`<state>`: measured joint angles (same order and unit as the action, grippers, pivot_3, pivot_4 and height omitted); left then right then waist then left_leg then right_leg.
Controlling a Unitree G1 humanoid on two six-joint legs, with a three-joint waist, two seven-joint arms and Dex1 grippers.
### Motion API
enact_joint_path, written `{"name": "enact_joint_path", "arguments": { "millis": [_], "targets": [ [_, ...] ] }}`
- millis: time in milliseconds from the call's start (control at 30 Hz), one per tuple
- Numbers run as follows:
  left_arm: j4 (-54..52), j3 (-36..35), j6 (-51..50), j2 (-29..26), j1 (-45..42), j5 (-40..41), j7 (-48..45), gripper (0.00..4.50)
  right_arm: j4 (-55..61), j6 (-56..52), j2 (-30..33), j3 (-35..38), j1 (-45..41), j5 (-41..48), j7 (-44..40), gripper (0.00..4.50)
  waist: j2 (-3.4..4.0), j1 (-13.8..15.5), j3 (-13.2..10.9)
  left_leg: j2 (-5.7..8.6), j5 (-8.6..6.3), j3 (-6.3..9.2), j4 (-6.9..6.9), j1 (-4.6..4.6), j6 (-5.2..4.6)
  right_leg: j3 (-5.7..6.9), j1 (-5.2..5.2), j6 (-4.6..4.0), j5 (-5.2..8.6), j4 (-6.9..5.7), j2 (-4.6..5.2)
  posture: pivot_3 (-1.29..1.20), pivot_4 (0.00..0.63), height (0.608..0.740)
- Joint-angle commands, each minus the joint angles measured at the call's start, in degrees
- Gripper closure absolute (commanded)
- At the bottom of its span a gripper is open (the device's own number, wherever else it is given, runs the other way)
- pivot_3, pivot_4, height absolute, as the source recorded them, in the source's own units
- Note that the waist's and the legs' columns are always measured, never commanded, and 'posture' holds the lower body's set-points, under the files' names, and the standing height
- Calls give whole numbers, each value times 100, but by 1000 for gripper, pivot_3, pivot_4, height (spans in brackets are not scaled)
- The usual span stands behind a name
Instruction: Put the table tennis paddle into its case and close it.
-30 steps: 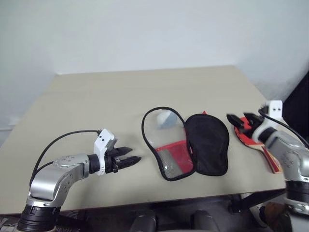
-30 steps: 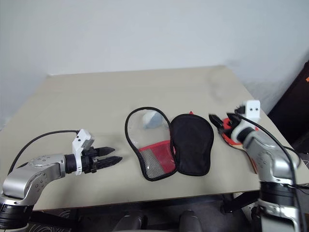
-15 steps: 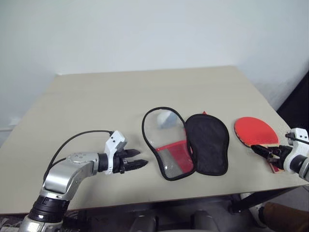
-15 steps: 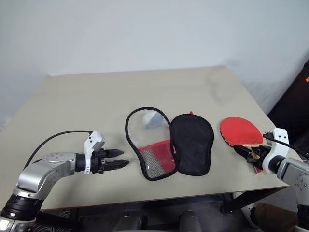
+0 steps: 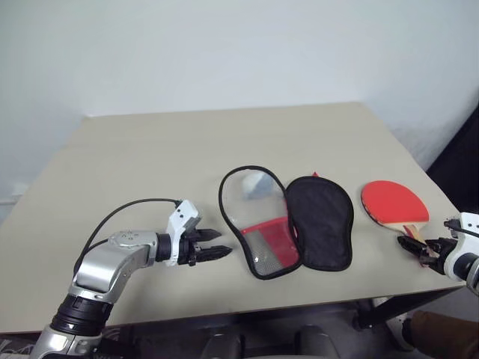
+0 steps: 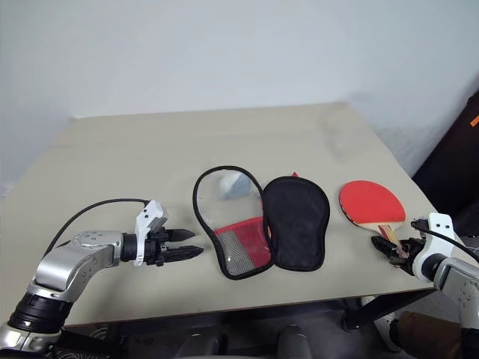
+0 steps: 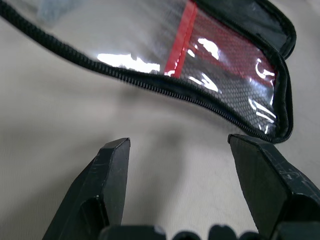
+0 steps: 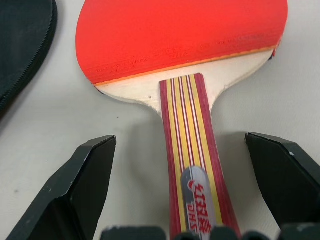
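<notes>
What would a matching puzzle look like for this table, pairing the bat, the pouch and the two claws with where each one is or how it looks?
Things:
1. round red rubber table tennis paddle with a striped wooden handle
2. soft black and clear pouch-like case with black piping
3. left claw
4. right claw

States:
A. lying unzipped and spread open at mid-table
B. open, fingers either side of the paddle handle, not gripping
C. lying flat near the table's right edge
D. open, beside the case's zipped edge, touching nothing

Pairs: 1-C, 2-A, 3-D, 4-B
</notes>
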<state>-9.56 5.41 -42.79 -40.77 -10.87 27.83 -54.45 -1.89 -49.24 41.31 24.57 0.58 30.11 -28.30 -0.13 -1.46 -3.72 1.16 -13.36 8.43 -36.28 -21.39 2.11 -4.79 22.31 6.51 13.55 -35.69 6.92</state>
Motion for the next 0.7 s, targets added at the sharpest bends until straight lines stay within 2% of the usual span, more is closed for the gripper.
{"name": "enact_joint_path", "arguments": {
  "millis": [33, 233, 400, 600, 700],
  "targets": [
    [-102, -76, 40, -31, -113, 4, -32, 1182, -151, 203, -91, -214, -196, -269, 106, 1267, -7, -2, 1, -1, 0, 0, 1, 1, 0, -1, 0, 0, 0, 0, -2, 0, 0, 740],
    [-178, -98, -23, -3, -67, 39, 35, 1182, -102, 225, -279, -87, -318, -392, 351, 3341, -22, -1, 1, -4, 0, -2, 2, 11, 0, -4, -7, 0, 0, -1, -7, 0, 0, 740],
    [-222, -111, -73, -12, -28, 63, 40, 1182, 254, 5, -513, 405, -413, -127, 738, 3366, -34, 1, 0, -4, 0, -3, 3, 22, 0, -6, -17, -1, 0, -1, -7, 0, 0, 740],
    [-145, -51, -87, -41, -93, 29, -35, 1182, 2072, -216, -1117, 888, -482, 362, 1393, 3366, 13, -1, -3, -3, 0, -15, 15, 18, 0, -23, 1, 0, 0, -5, -7, 0, 0, 740],
    [-42, 23, -135, -7, -225, 11, -62, 1182, 3033, -796, -1588, 645, -701, 847, 1872, 3366, 11, 5, -3, -3, 0, -15, 17, 20, 0, -23, 1, 1, 0, -5, -8, 0, 0, 740]
  ]
}}
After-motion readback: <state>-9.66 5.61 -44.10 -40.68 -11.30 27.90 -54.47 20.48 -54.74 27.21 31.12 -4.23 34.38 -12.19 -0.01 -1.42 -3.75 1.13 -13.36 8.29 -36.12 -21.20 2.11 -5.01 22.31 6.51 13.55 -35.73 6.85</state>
